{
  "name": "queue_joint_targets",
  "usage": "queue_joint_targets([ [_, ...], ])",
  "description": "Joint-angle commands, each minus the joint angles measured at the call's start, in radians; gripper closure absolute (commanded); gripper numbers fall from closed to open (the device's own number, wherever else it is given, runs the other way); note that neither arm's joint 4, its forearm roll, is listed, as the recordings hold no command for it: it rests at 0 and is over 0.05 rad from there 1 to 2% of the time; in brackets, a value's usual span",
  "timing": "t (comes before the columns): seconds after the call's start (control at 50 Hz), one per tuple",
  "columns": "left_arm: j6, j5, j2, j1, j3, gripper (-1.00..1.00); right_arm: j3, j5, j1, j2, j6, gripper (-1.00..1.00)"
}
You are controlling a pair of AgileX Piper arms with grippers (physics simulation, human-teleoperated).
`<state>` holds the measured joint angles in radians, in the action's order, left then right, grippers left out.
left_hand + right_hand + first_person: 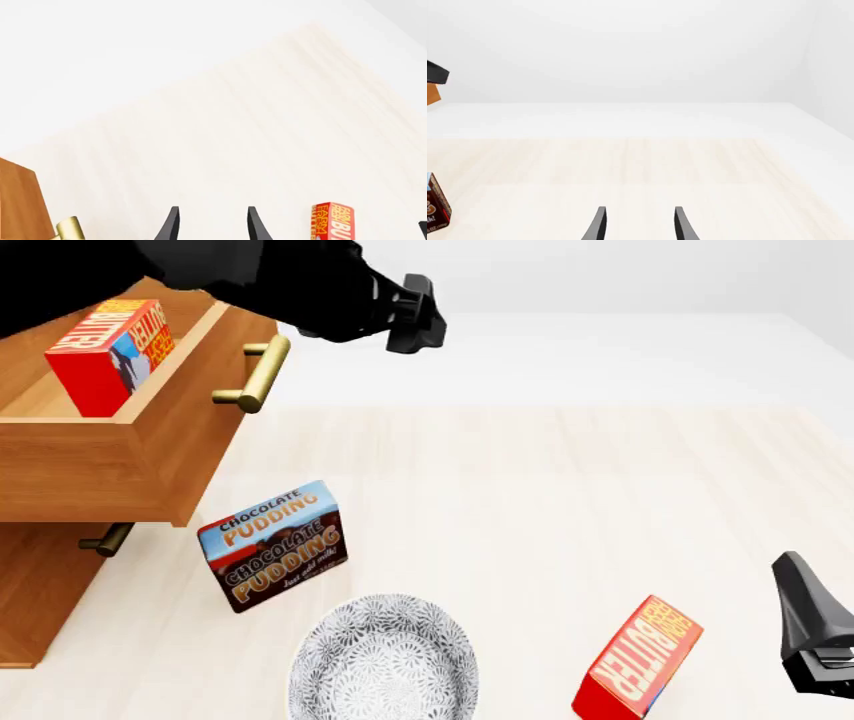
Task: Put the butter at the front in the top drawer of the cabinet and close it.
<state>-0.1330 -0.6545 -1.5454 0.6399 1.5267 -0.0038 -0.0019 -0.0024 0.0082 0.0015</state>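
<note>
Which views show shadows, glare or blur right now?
Front view: sharp, flat light, faint shadow under the open top drawer, dark left arm crowding the corner. Left wrist view: table washed pale, no blur. Right wrist view: bright, even, no glare.

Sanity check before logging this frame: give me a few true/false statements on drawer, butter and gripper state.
1. A butter carton sits inside the open top drawer. True.
2. The top drawer is shut. False: it stands pulled out of the cabinet.
3. The left gripper holds a carton. False: its fingers are apart with nothing between them.
4. A second butter carton stands on the table, near the right gripper. True.
5. The pudding box lies on the plate. False: it stands on the table beside the plate.
</note>
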Motion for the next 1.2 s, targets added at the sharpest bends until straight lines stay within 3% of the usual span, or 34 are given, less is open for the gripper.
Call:
queue_joint_targets([
  [0.02,-0.043,0.090,-0.082,0.016,-0.023,-1.00,0.000,0.001,0.000,-0.002,0.000,-1.00],
  [0.38,-0.117,0.238,-0.120,0.010,-0.125,-1.00,0.000,0.001,0.000,-0.002,0.000,-1.00],
  [1.2,-0.158,0.342,-0.048,-0.114,-0.303,-1.00,0.000,0.001,0.000,-0.001,0.000,-1.00],
])
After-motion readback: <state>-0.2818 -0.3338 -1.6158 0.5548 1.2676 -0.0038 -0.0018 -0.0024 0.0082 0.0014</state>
